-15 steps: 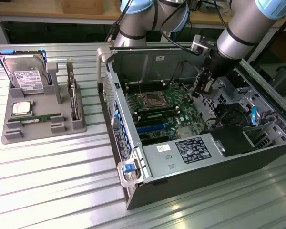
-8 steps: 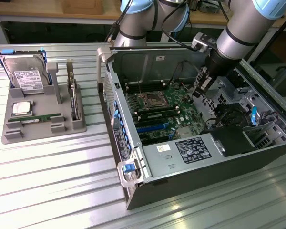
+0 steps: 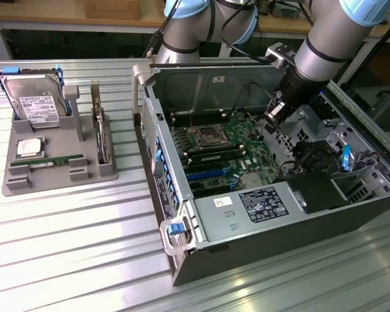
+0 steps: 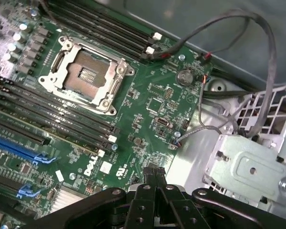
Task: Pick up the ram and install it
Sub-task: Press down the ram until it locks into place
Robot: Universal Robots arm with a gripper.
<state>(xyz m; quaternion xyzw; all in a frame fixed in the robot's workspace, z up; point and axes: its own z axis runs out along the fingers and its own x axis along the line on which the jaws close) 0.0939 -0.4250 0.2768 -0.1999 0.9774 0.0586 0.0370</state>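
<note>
The black two-fingered hand (image 4: 155, 177) is hanging inside the open grey computer case (image 3: 201, 81), fingers pressed fully together and holding nothing. It is hovering over the green motherboard (image 4: 148, 102), at roughly 3 o'clock from the empty silver CPU socket (image 4: 88, 74) in the exterior view.

The ram (image 3: 55, 160), a long thin green circuit-board stick, is lying in a slot of the grey plastic parts tray (image 3: 19, 185) on the ribbed metal desk (image 3: 84, 253), well apart from the hand at about 9 o'clock from the case (the task's thing is untouched).

Hazards, as judged from this pose:
- The closed fingertips are sitting near board components and the loose black cables (image 4: 238, 28); a careless descent or sideways sweep risks snagging or scraping.
- The case wall is standing between hand and tray, so a low exit risks a collision.

The grey arm (image 3: 325, 45) is reaching down steeply from 1 o'clock in the exterior view, wrist angled toward the board.
</note>
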